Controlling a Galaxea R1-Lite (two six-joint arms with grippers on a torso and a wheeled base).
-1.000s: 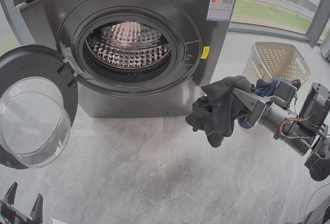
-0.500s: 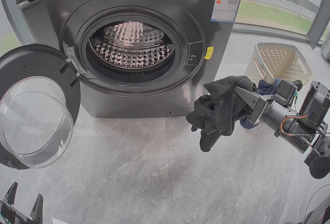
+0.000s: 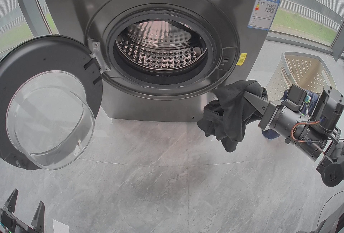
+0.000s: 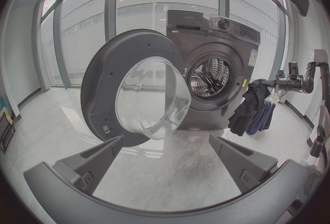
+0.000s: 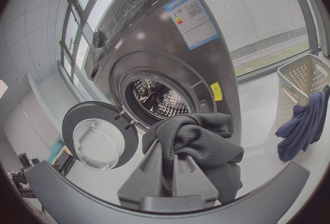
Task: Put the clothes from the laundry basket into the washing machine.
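Head view has shifted as a whole over the last second, so the camera moved, not the things. The washing machine (image 3: 229, 4) now shows larger and more central. Its open drum (image 3: 161, 47) lies closer, ahead and to the left of the right end effector (image 3: 247, 96). Judged: the robot is closing on the machine for the drop-in. The carry step is under way, and no clothes are visible in the drum.

The door (image 3: 46, 101) is swung wide open, well to the left of the right end effector and just ahead of the left end effector (image 4: 165, 142), whose fingers are spread and empty.

The laundry basket (image 3: 304, 69) stands just behind the right end effector, beside the machine.

The black garment (image 3: 233, 112) hangs bunched from the right end effector, fingers pressed together on a fold of it.

The blue garment (image 5: 302, 125) is draped over the basket rim, behind that end effector.

Hidden: the right arm screens most of the basket's inside, so it cannot be told whether more clothes remain. The bottom of the drum sits below the opening's lip, out of sight.
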